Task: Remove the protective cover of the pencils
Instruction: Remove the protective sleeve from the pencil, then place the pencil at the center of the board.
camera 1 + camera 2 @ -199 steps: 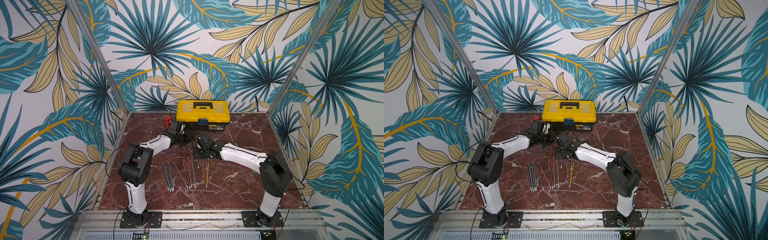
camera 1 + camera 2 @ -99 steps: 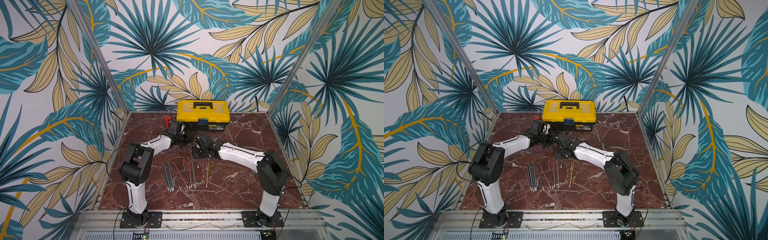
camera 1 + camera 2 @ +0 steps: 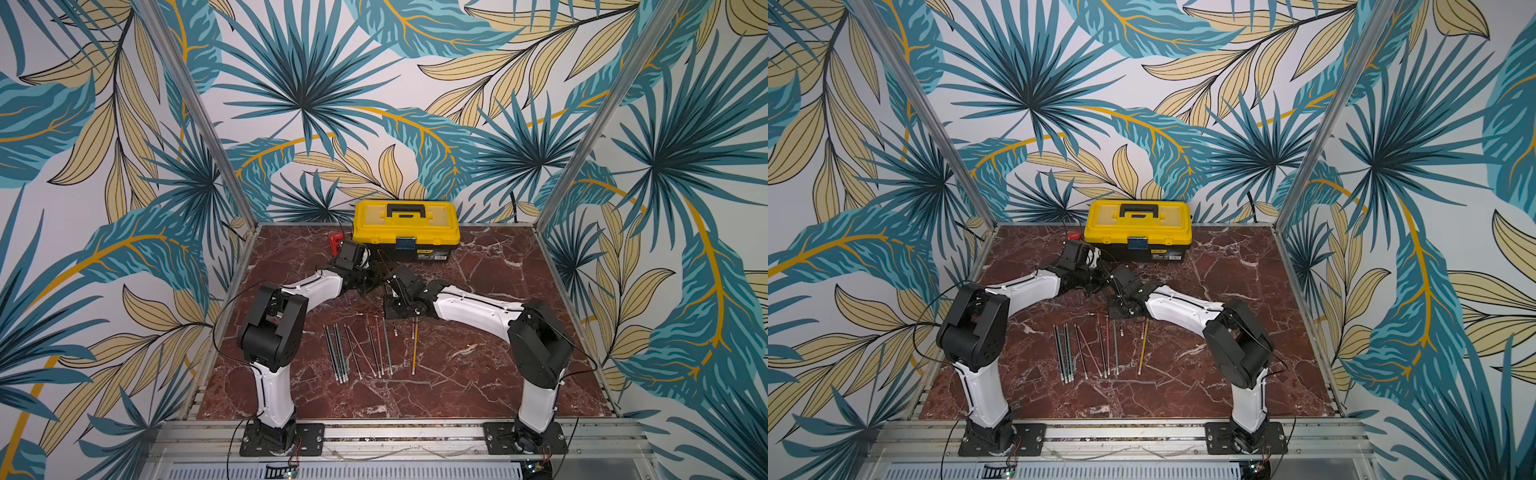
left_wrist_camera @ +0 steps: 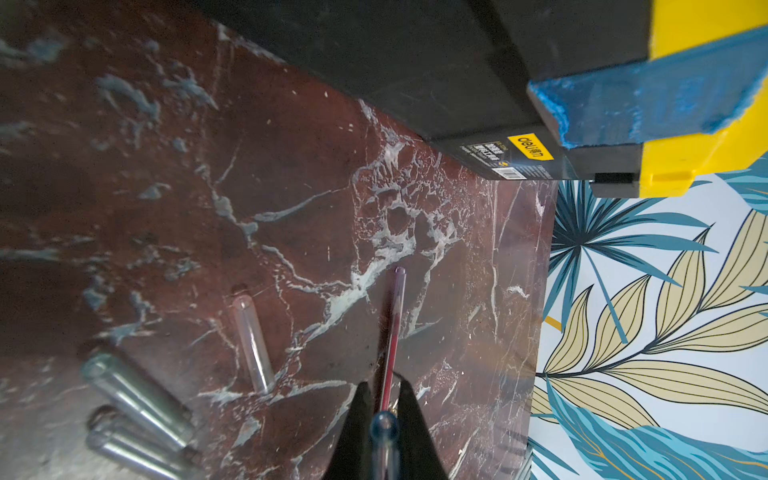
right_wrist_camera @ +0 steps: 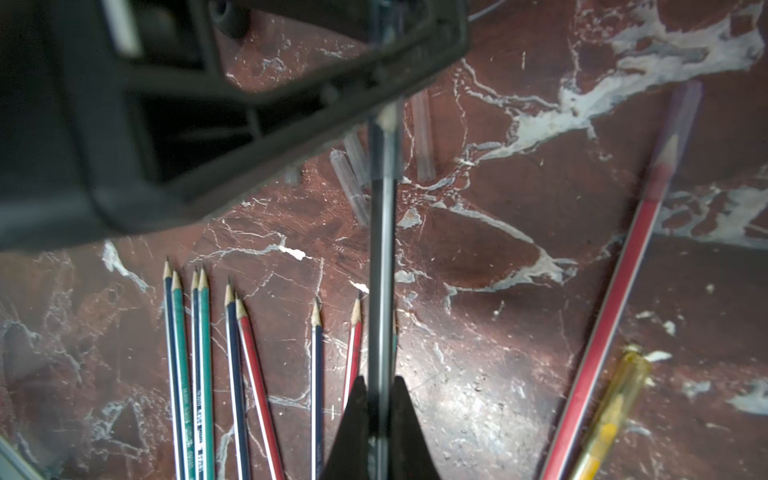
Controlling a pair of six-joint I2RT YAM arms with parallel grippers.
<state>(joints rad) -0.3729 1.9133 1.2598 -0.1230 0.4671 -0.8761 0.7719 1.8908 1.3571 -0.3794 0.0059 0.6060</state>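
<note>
My left gripper (image 4: 384, 395) is shut on a clear protective cover (image 4: 384, 428). My right gripper (image 5: 381, 386) is shut on a dark grey pencil (image 5: 381, 257). The pencil's tip reaches up to the left gripper's dark frame (image 5: 249, 104), with a translucent sleeve round the tip; I cannot tell whether it is off the point. In both top views the two grippers meet in front of the toolbox, left (image 3: 370, 284) and right (image 3: 395, 291). Several bare pencils (image 3: 361, 349) (image 3: 1092, 349) lie in a row. A red pencil (image 5: 615, 307) (image 4: 392, 324) lies capped.
A yellow toolbox (image 3: 406, 230) (image 4: 415, 62) stands at the back, with a red tool (image 3: 334, 241) to its left. Loose clear caps (image 4: 252, 345) (image 5: 351, 183) lie on the marble near the grippers. A yellow pencil (image 3: 414, 349) (image 5: 611, 411) lies right of the row.
The right arm has edged slightly towards the left gripper. The left arm and the row of pencils have stayed where they were.
</note>
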